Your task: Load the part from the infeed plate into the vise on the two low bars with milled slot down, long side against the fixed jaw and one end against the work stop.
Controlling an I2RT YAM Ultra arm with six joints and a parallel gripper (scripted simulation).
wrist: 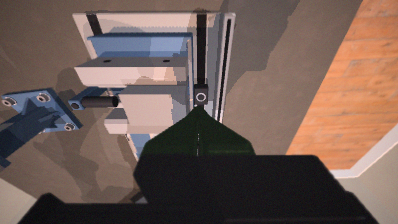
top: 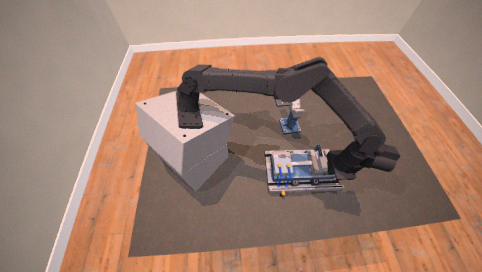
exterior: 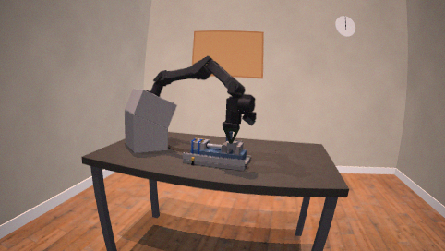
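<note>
arm point(top: 235, 80): matte black, boxy links, rounded joints | base bracket point(top: 190, 118): black, small screws | fingers: dark green, tapering to one point

My arm point(top: 240, 80) reaches out from its base, bends at the elbow, then slopes down to the wrist; my gripper point(wrist: 198, 111) points straight down; its fingers point(exterior: 230, 135) are pressed together, holding nothing.
</note>
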